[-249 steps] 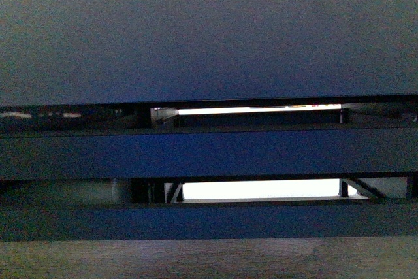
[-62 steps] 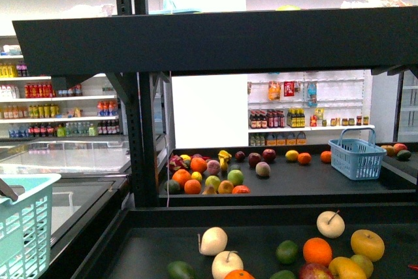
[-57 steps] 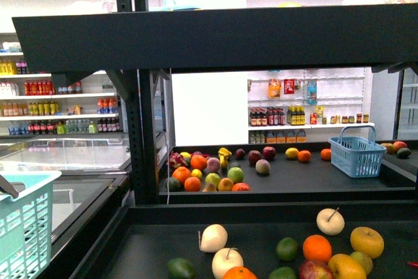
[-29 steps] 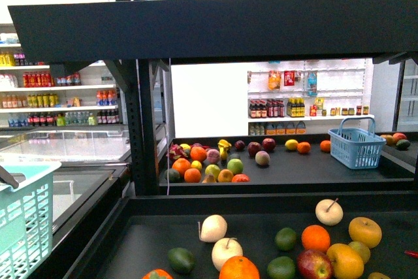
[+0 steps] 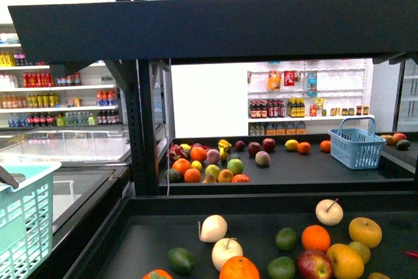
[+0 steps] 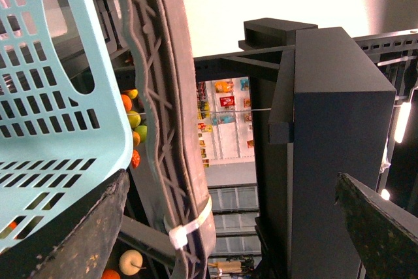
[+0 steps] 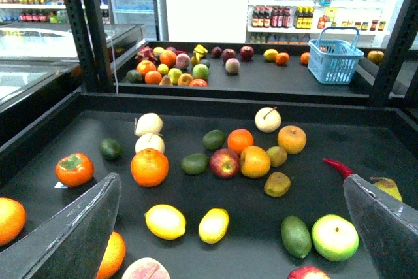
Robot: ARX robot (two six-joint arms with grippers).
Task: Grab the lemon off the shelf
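Yellow lemon [image 7: 213, 225] loose on the black shelf [image 7: 248, 253] tray

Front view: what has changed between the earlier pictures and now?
The view went from a dark close-up to the black metal produce shelf, then took in more of its near tray, where a big round orange now shows. No fruit moved; nothing was gripped or released.

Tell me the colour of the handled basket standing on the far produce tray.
Light blue: the basket has slotted walls of that colour and a matching handle. It shows best in the front view.
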